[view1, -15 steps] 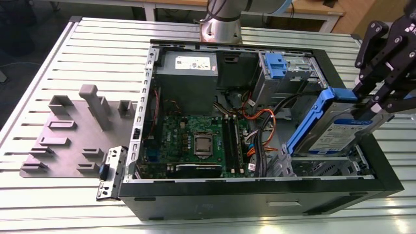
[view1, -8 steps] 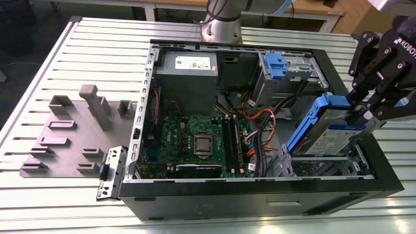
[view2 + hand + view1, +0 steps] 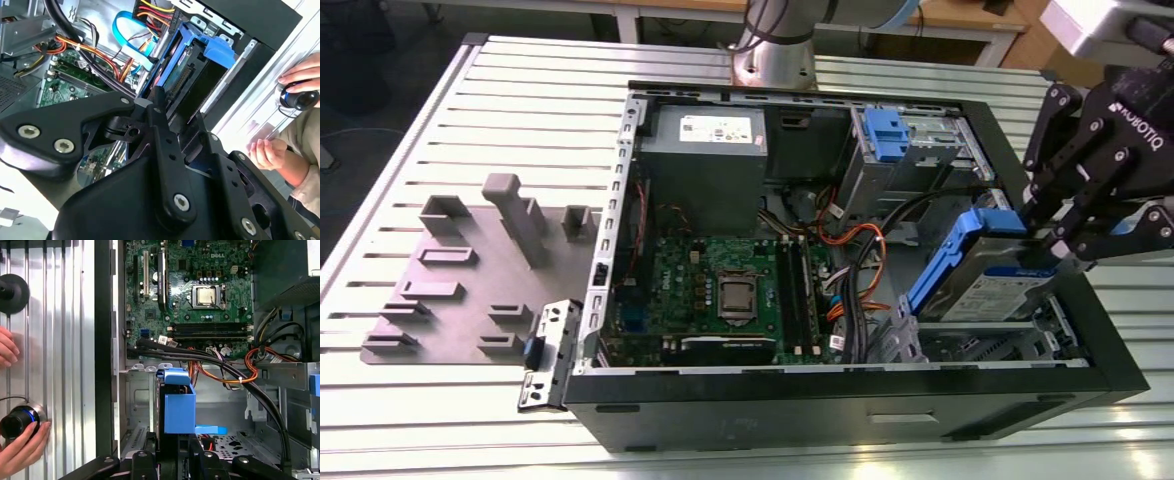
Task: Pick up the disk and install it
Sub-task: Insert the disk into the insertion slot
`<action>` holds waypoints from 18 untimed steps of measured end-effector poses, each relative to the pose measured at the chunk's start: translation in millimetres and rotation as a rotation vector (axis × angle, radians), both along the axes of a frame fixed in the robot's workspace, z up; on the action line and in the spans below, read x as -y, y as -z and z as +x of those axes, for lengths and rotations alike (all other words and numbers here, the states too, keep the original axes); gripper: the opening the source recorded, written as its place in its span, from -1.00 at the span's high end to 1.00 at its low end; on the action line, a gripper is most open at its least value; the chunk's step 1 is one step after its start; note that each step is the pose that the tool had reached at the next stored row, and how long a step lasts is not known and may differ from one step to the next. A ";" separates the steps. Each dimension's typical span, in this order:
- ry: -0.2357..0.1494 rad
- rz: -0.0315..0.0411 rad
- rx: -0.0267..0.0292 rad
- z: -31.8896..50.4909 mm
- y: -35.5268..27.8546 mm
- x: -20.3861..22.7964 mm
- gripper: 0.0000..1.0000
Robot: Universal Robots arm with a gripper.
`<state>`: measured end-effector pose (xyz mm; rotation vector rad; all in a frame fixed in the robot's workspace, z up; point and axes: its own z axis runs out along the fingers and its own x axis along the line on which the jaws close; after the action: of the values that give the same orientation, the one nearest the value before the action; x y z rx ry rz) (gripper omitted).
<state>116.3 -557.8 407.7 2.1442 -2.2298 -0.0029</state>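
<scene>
One disk (image 3: 983,290) held aslant over the drive cage (image 3: 1014,345)

Clamped at its upper end in the pincer (image 3: 1047,245), fingers shut tight on its blue-framed edge. Hangs inside the open computer case (image 3: 854,400), at the near corner on the exterior view's right, with the lower end dipped toward the metal cage and the upper end raised above the case wall. Cannot tell whether the lower edge touches the cage rails.

Held by one end, most likely, so that the free end can lead into the bay. Tilted, by the look of it, to clear the case wall and slip past the black cable bundle (image 3: 180,352) crossing just beside the cage.

Shows its labelled silver face upward and toward the exterior camera. Runs lengthwise on a slant, from the pincer down toward the case floor and the motherboard (image 3: 720,290) side, neither level with the counter (image 3: 520,100) nor upright. Appears end-on in the first wrist view, as a blue block between the fingers, pointing away from the wrist into the cage.

Not yet seated, to judge from the raised end. Elsewhere: a second blue carrier (image 3: 887,135) in the far bay, well apart; a grey fixture plate (image 3: 454,290) on the counter outside the case, on the exterior view's left; a person's hand (image 3: 20,452) on a round knob (image 3: 15,422) beside the case wall.
</scene>
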 end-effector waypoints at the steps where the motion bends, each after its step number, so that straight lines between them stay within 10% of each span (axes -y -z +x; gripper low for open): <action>1: 0.000 0.0000 0.0000 0.0 1.8 0.0 0.31; 18: 0.000 -0.0001 -0.0001 0.0 33.1 0.0 0.31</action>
<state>116.2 -557.8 374.6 2.1441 -2.2297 -0.0029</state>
